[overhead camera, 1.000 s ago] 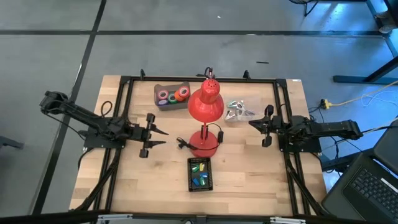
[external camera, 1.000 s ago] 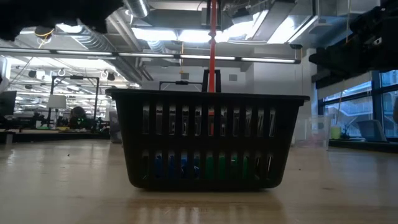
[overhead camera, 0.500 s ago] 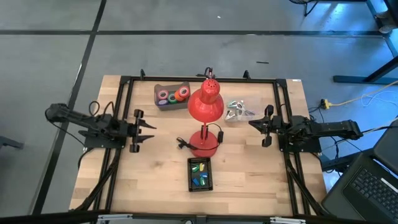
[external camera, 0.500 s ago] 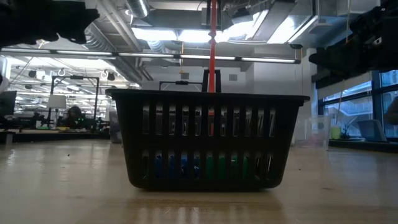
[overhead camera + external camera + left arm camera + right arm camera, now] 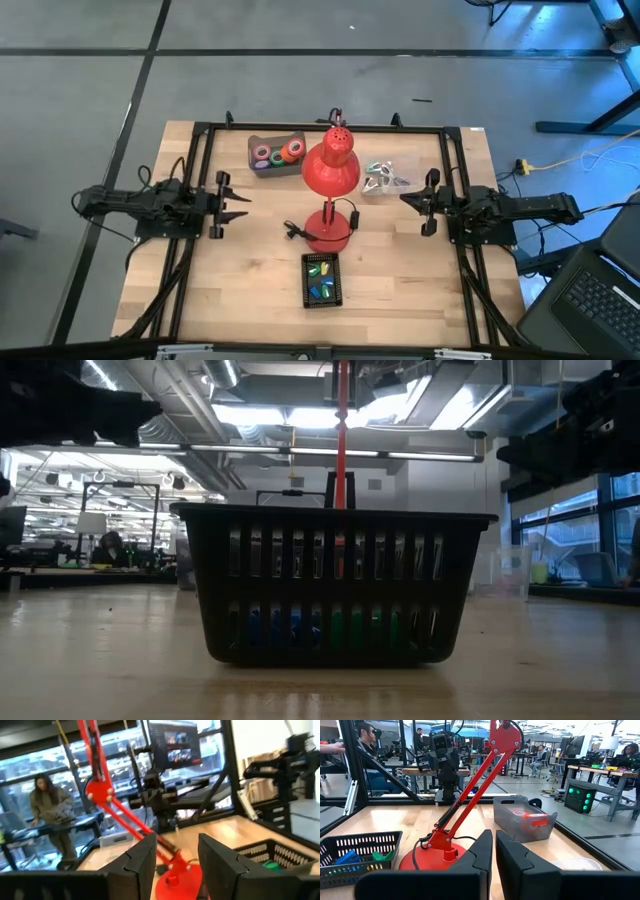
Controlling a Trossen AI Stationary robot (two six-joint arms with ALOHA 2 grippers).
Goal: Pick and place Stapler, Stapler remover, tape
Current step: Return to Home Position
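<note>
The tape rolls (image 5: 278, 153), in pink, orange and green, lie in a grey tray (image 5: 255, 144) at the table's far side; the right wrist view shows that tray (image 5: 517, 822) too. A heap of metal stapler removers (image 5: 383, 177) lies right of the red lamp (image 5: 331, 170). Blue, green and yellow pieces sit in the black basket (image 5: 322, 279) near the front. My left gripper (image 5: 246, 203) hovers open, left of the lamp's base (image 5: 328, 232). My right gripper (image 5: 404, 198) hovers shut, right of the lamp and near the removers.
The lamp stands mid-table between both grippers, its red arm (image 5: 472, 785) slanting upward. The basket (image 5: 335, 585) fills the low view's middle. A black frame (image 5: 320, 128) runs round the table's edges. Bare wood lies in front of each gripper. People (image 5: 50, 802) are in the room beyond.
My left arm has drawn back toward the table's left edge and slightly toward the far edge, its gripper moving away from the lamp's base and staying open. My right arm has kept still.
</note>
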